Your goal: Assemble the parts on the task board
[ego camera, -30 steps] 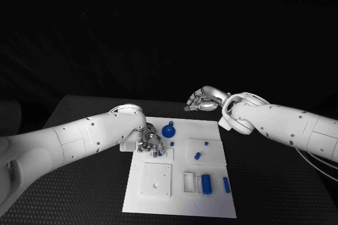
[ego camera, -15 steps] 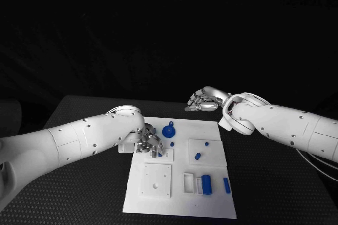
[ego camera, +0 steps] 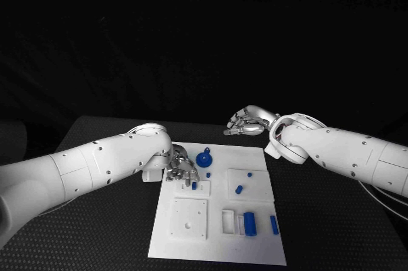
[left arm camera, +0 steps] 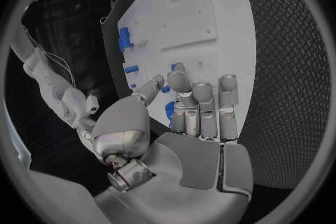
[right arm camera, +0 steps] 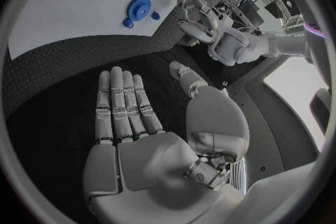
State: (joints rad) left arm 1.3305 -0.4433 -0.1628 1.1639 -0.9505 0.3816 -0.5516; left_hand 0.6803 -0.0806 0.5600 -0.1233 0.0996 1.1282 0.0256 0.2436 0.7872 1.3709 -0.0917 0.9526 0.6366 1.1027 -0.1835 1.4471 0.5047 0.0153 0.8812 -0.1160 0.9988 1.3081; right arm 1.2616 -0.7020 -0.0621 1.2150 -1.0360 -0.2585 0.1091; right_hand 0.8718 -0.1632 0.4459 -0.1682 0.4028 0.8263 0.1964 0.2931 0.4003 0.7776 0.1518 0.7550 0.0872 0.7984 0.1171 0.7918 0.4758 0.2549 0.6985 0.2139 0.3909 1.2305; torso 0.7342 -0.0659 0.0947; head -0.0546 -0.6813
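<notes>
The white board (ego camera: pixel 217 224) is laid in the middle of the black table (ego camera: pixel 102 235), with small blue parts (ego camera: pixel 249 222) set on it. The left hand (ego camera: pixel 179 168) is held over the board's far left corner, fingers curled, nothing gripped. The right hand (ego camera: pixel 246 121) is raised beyond the board's far edge, fingers spread, holding nothing.
</notes>
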